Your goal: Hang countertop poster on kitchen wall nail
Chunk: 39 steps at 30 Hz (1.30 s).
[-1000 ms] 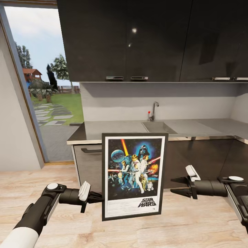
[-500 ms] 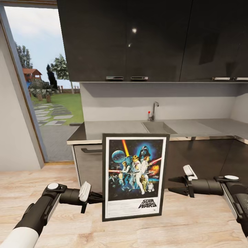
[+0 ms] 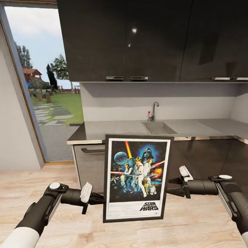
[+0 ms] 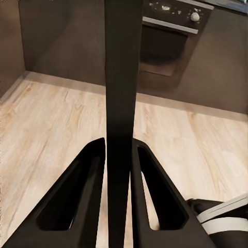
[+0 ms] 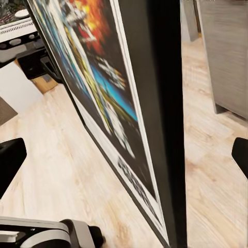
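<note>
Left gripper (image 3: 98,198) fingers clenched the Star Wars poster (image 3: 137,178); right gripper (image 3: 171,187) released beside it; one-sided hold risked swinging.

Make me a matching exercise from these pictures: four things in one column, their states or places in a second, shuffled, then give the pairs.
Things:
1. poster
2. left gripper
3. right gripper
4. tap

States or places:
A. open, fingers either side of the frame edge, not touching
B. stands behind the sink on the worktop
C. held upright above the wood floor
D. shut on the frame's edge

Pairs: 1-C, 2-D, 3-A, 4-B
</note>
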{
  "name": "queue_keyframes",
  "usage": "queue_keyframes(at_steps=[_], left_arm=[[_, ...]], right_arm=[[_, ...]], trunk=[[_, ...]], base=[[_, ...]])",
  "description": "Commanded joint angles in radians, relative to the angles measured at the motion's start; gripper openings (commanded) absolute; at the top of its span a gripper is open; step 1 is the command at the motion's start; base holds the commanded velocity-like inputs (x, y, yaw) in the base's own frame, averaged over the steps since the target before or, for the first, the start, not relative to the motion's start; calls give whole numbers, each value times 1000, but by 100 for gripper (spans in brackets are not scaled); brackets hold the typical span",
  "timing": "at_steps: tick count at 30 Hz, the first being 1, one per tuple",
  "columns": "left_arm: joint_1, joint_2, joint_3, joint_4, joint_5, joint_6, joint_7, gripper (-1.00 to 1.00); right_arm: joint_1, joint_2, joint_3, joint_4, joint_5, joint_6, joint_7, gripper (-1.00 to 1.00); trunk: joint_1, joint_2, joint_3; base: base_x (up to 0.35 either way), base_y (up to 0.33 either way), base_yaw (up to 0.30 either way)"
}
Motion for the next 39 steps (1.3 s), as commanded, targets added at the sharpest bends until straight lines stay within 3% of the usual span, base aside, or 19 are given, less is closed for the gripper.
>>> queue_keyframes(at_steps=[1,18,27,39], left_arm=[[-1,0,-1,-4,-4,7,-4,-100],[-1,2,1,-64,-1,10,-4,-100],[-1,37,3,-118,5,16,-4,-100],[-1,40,4,-140,6,18,-4,-100]], right_arm=[[-1,0,0,4,0,-4,3,100],[-1,1,2,49,0,-72,4,100],[-1,2,3,98,0,-125,5,100],[-1,15,13,104,0,-140,5,100]], trunk=[[0,-1,-1],[0,-1,-1],[0,-1,-1],[0,-1,-1]], base=[[0,0,0],[0,0,0],[0,0,0],[0,0,0]])
